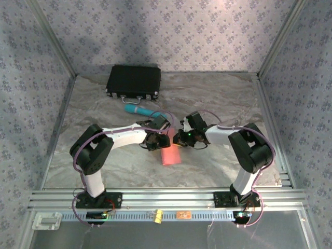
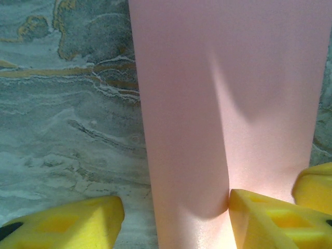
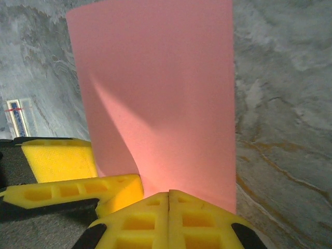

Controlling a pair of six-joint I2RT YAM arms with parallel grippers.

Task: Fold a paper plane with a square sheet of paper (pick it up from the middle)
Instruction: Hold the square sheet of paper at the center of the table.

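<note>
From above, the pink paper (image 1: 170, 153) lies mid-bench (image 1: 218, 98) between the two wrists, nearer than a teal cylinder (image 1: 137, 109) and a black case (image 1: 134, 80). Left wrist: the left jaws stand spread astride the paper (image 2: 207, 104), one finger (image 2: 270, 223) touching it. Right wrist: the right jaws are pressed together, pinching the paper's (image 3: 155, 93) near edge.

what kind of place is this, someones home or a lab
Probably a lab robot test cell, not a home: a left arm and right arm bolted to an aluminium rail, with a marble-look table boxed in by floral-patterned walls on metal framing.
</note>
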